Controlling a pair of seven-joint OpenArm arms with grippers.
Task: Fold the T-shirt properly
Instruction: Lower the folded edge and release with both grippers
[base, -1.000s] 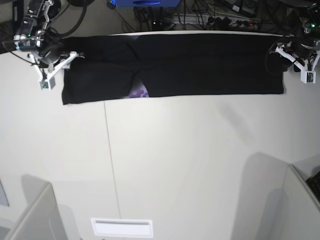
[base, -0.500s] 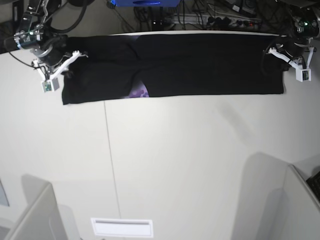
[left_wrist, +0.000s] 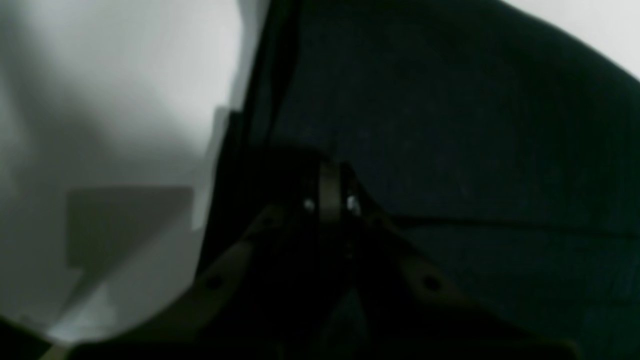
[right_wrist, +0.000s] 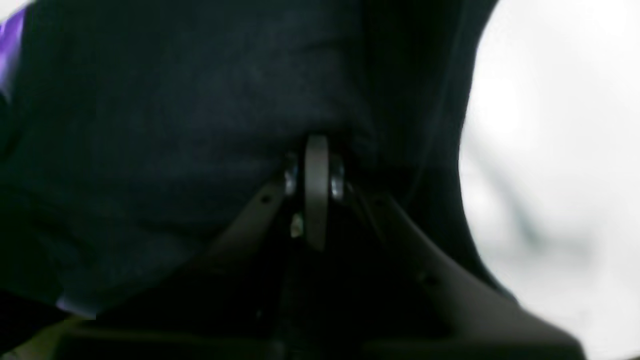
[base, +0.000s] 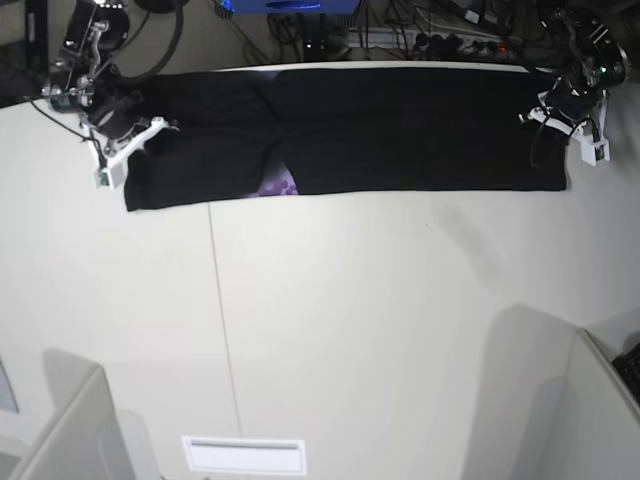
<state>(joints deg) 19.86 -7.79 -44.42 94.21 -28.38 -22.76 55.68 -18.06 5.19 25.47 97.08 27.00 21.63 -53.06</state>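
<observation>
The black T-shirt (base: 400, 130) lies as a long folded band across the top of the white table (base: 350, 330) in the base view, with a bit of purple print (base: 277, 184) peeking out at its lower edge left of centre. At the upper left of that view the right gripper (base: 135, 135) has its jaws pressed together on the shirt's end, its wrist view showing the fingers (right_wrist: 316, 175) pinching black cloth. At the upper right the left gripper (base: 552, 118) is likewise pinched onto the opposite end, fingers (left_wrist: 329, 192) closed in the fabric.

The T-shirt (base: 400, 130) spans the table's (base: 380, 330) far strip — everything nearer lies bare and passable. Cables (base: 440, 35) crowd behind the far edge. Grey partitions (base: 70, 430) flank both near corners.
</observation>
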